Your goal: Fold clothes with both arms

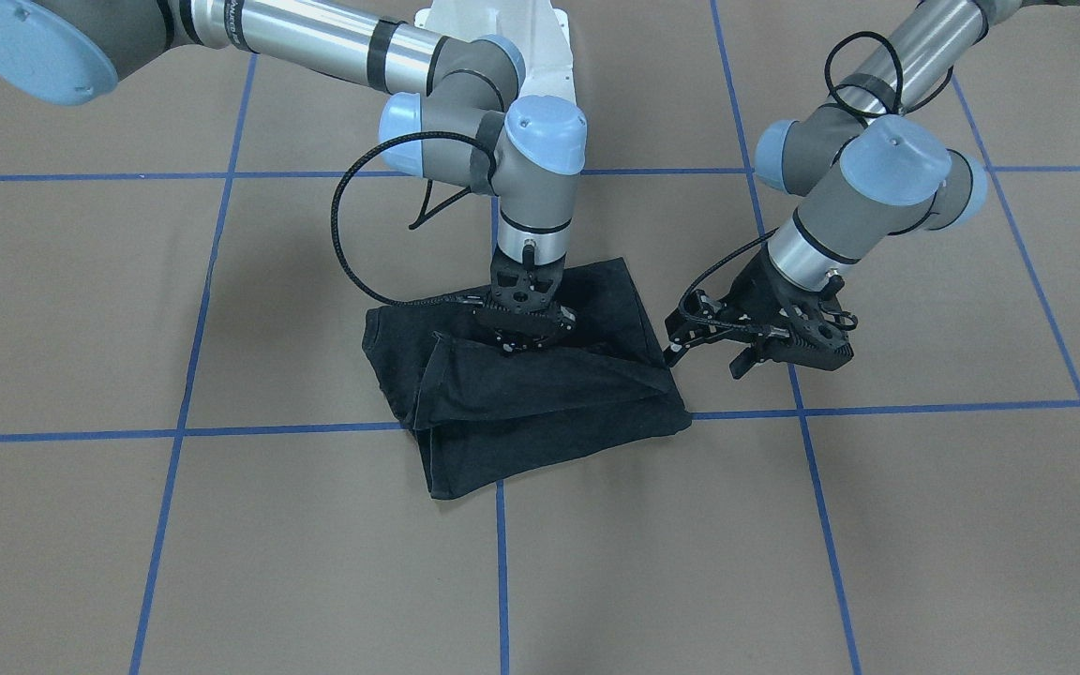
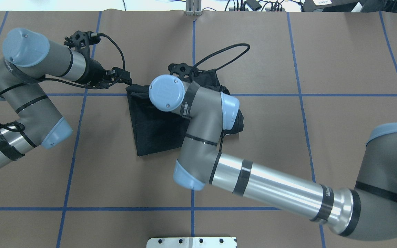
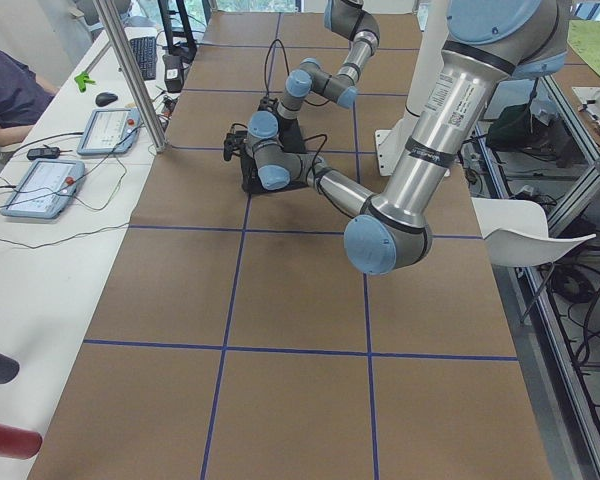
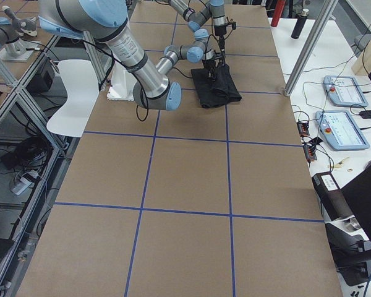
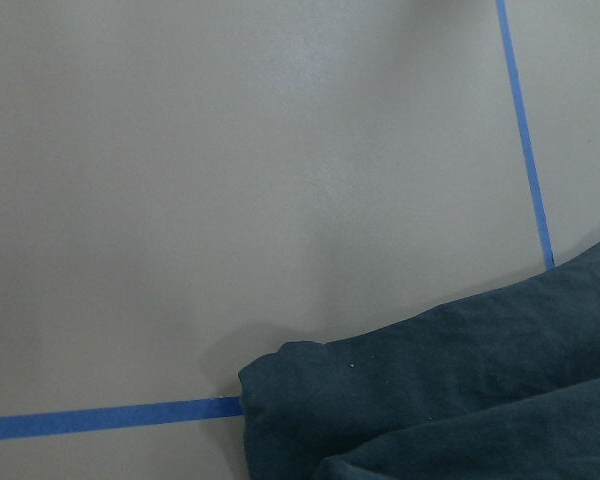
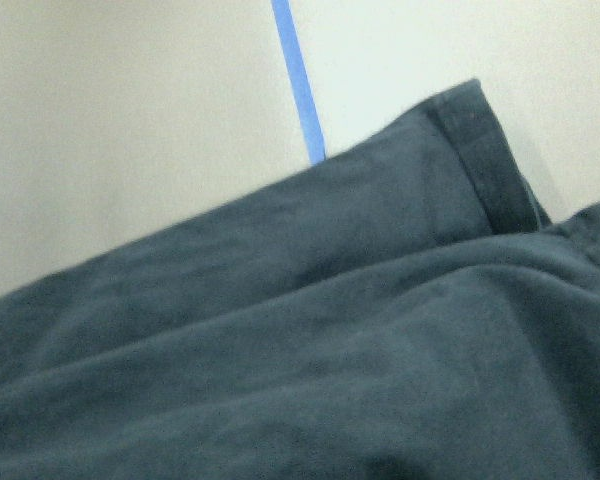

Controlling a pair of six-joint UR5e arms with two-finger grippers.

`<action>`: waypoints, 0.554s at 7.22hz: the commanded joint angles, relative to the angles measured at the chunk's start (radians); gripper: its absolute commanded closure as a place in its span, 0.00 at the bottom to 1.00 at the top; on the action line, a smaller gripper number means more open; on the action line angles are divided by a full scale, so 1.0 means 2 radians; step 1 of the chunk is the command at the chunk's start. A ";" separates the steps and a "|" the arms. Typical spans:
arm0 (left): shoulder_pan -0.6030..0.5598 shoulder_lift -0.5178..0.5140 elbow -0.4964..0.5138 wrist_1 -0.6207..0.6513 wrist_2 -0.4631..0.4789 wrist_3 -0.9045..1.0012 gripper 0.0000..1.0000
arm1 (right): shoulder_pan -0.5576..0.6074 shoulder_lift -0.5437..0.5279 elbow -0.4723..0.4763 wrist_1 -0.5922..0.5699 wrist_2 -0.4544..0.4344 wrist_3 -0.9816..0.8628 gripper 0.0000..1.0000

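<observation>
Folded into a loose bundle at mid-desk (image 1: 221, 562), across a blue tape line (image 1: 268, 432): black T-shirt (image 1: 549, 412). Down on its top layer, right gripper (image 1: 514, 343); cannot tell whether clamped on cloth. Just beside the shirt's edge, left gripper (image 1: 704, 363), fingers apart, empty.

Black T-shirt (image 1: 549, 412), brown table (image 1: 924, 544), blue tape grid (image 1: 924, 408)

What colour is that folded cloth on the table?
Black T-shirt; clearest in the front-facing view.

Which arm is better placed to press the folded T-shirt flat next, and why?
Right, probably: the right gripper sits on the T-shirt; the left gripper hangs open beside its corner.
</observation>
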 commanded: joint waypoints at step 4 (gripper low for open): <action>-0.011 0.015 -0.021 0.002 -0.025 0.000 0.00 | 0.069 0.084 -0.180 0.149 -0.020 -0.044 1.00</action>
